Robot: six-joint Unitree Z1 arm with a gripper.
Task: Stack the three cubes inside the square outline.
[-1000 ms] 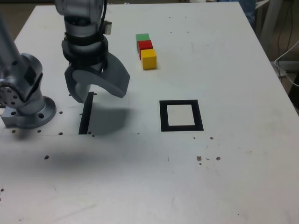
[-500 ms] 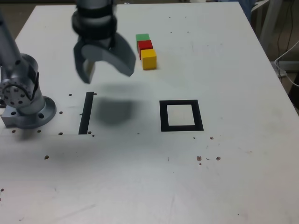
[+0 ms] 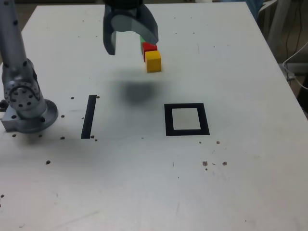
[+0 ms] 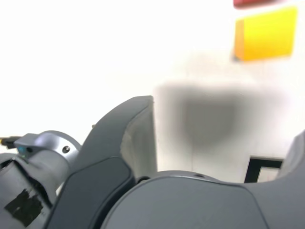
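- Gripper (image 3: pixel 130 42) hangs above the white table (image 3: pixel 240 183) w/ jaws spread wide, nothing between them; one grey finger (image 3: pixel 109 41) points down on the exterior view's left, the other curves over twd the cubes.
- Shadow of the gripper falls on bare tabletop between the cube row and the square outline (image 3: pixel 186 119).
- Three cubes sit in a tight row near the table's far edge, touching one another: yellow cube (image 3: pixel 153 61) nearest the camera, red cube (image 3: pixel 149 48) behind it, green cube (image 3: pixel 142 42) farthest back & mostly hidden behind the gripper's right-hand finger in the exterior view.
- Gripper is just beside the row, on the exterior view's left of it, not touching any cube as far as can be told.
- Square outline, thick black frame w/ white centre, lies flat toward the exterior view's right of centre, well apart from the cubes; nothing inside it.
- Black strip (image 3: pixel 88 116) lies on the exterior view's left, near the arm's round grey base (image 3: pixel 29 113).
- Wrist view: yellow cube (image 4: pixel 264 34) blurred in bright light, sliver of red above it at the frame edge; a corner of the black frame (image 4: pixel 264 164) shows past the gripper body; rest is sharp grey housing and pale tabletop w/ the gripper's shadow.
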